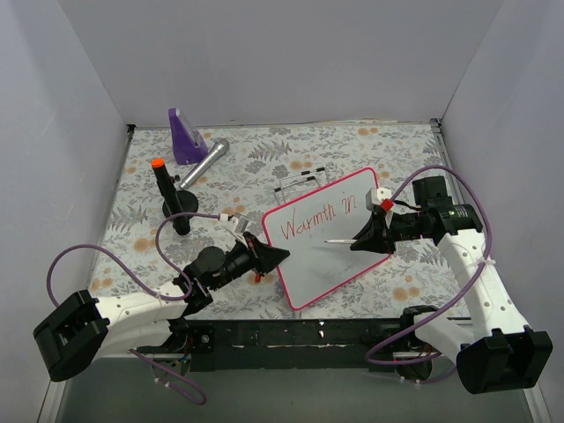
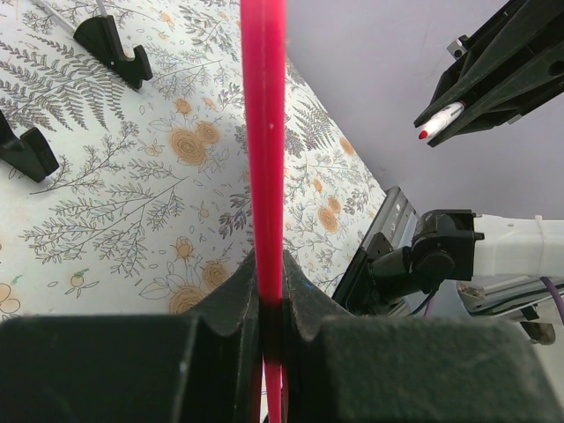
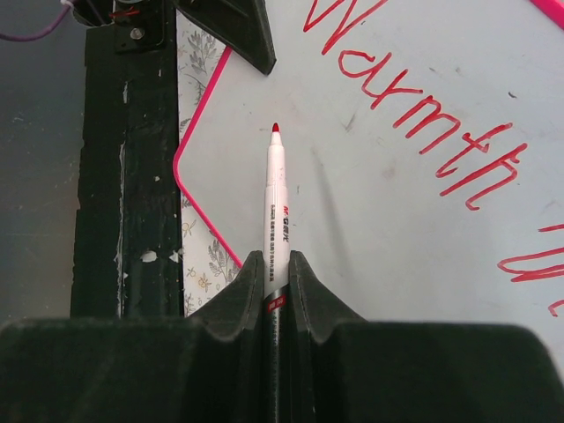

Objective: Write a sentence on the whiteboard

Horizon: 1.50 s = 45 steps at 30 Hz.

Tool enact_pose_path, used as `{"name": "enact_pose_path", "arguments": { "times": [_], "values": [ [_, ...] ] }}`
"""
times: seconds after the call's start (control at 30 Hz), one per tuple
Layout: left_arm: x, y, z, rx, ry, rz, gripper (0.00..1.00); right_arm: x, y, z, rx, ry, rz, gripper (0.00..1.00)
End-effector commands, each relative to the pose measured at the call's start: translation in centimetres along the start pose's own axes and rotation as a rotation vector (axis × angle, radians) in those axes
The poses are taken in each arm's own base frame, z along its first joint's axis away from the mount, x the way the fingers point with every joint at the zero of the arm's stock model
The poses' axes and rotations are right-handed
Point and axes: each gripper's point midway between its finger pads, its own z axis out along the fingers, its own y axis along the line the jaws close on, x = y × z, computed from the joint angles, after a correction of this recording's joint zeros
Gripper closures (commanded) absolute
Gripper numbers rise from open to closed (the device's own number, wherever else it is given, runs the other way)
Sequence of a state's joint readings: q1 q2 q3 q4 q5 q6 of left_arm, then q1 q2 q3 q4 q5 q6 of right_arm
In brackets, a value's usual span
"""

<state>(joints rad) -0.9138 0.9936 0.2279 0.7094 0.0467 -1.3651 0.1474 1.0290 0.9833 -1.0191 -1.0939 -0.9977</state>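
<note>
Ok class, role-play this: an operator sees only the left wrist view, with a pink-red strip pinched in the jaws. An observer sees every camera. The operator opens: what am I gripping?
Observer: The left gripper is shut on the left frame edge of the whiteboard.
Operator: Is anything written on it?
Observer: Yes, the sentence so far reads "Warmth in", in red.
Operator: Where is that marker aimed?
Observer: The right gripper is shut on the marker, and its tip is over blank board below the lettering.
</note>
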Motion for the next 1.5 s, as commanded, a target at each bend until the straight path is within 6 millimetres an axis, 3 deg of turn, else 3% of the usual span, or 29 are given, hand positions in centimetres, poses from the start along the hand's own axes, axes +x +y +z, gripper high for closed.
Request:
{"name": "enact_pose_path", "arguments": {
  "times": [0.0, 0.43, 0.63, 0.93, 1.47],
  "values": [
    [-2.6, -1.6, 0.4, 0.039, -0.094, 0.024, 1.00, -0.1, 0.0, 0.2, -0.002, -0.006, -0.020, 0.99],
    [-3.5, -1.1, 1.5, 0.004, -0.134, 0.000, 1.00, -0.9, 0.4, 4.3, -0.068, 0.098, -0.119, 0.99],
    [-4.0, -1.2, 1.6, -0.001, -0.149, -0.008, 1.00, 0.2, -0.4, 6.5, -0.025, 0.146, -0.104, 0.99],
    [-3.6, -1.0, 1.4, -0.002, -0.143, -0.005, 1.00, 0.2, -2.5, 7.0, 0.067, 0.146, -0.062, 0.99],
    [-3.3, -1.2, 0.9, 0.029, -0.144, 0.002, 1.00, 2.3, -3.1, 7.6, 0.075, 0.185, -0.026, 0.99]
  ]
}}
